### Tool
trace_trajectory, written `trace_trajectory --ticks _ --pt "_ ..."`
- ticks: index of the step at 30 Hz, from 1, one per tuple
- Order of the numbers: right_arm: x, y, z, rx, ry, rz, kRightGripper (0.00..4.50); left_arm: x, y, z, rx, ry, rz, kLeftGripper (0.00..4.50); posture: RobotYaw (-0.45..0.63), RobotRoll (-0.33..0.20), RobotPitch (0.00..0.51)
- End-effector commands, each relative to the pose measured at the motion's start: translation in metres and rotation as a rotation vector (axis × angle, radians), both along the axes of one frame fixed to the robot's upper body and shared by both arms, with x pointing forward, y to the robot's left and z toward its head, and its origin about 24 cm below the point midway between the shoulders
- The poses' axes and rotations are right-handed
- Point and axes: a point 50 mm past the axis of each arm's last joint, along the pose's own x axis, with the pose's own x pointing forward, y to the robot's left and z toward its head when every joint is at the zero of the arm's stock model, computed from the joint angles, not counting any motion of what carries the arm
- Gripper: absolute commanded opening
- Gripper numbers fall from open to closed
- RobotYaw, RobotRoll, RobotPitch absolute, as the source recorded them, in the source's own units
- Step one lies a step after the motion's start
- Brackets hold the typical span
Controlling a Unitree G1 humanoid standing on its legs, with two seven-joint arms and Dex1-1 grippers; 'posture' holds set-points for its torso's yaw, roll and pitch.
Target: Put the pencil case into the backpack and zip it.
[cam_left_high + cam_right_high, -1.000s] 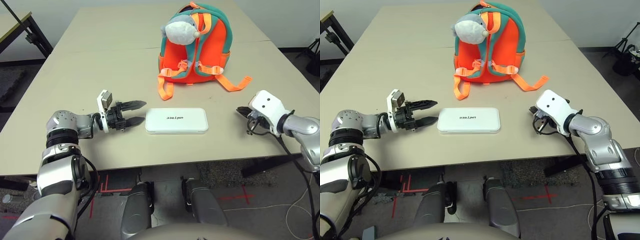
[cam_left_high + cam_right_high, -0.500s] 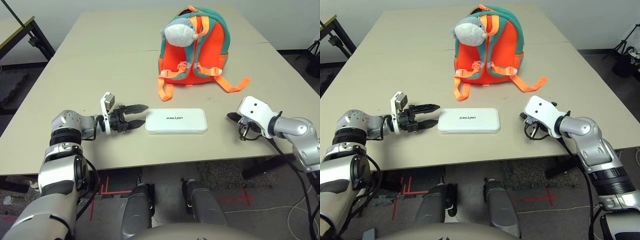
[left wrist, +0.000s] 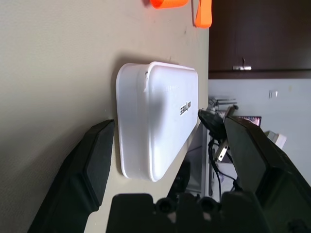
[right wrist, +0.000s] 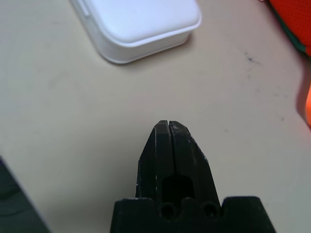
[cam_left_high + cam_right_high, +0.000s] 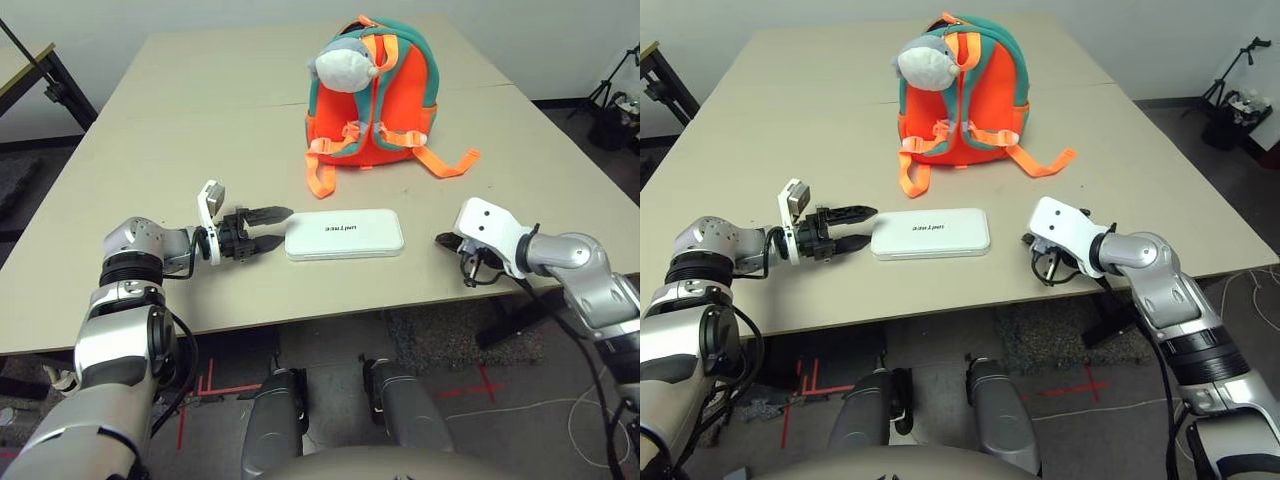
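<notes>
A beige bench is filling most of the view. Red tape marks are showing on the grey floor beneath it. A black tripod is standing on the floor at the far right.

white pencil case before orange backpack

Small dark lettering reading "unitree" stands on the pencil case lid.
</notes>
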Motion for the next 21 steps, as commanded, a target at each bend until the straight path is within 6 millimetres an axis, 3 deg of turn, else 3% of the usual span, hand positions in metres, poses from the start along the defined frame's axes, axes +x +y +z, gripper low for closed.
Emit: trace_trajectory --ticks 1,6,9,13,21 --pt "0.008 0.004 0.004 0.003 -0.045 -0.005 0.03 0.005 0.023 0.01 -0.018 -0.077 0.123 4.5 -0.21 0.0 0.14" --pt "0.015 0.005 0.006 0.013 -0.073 -0.007 0.03 0.011 0.059 0.062 -0.071 -0.314 0.248 4.5 -0.2 0.0 0.145" --pt "0.017 0.004 0.007 0.013 -0.075 -0.008 0.03 0.009 0.064 0.07 -0.049 -0.331 0.246 4.5 -0.18 0.0 0.15" --pt "0.021 0.003 0.006 0.013 -0.078 -0.007 0.03 0.007 0.059 0.072 -0.034 -0.322 0.211 4.5 -0.17 0.0 0.157" --pt "0.026 0.007 0.008 0.017 -0.091 0.002 0.03 0.009 0.029 0.047 -0.02 -0.196 0.114 4.5 -0.17 0.0 0.16"
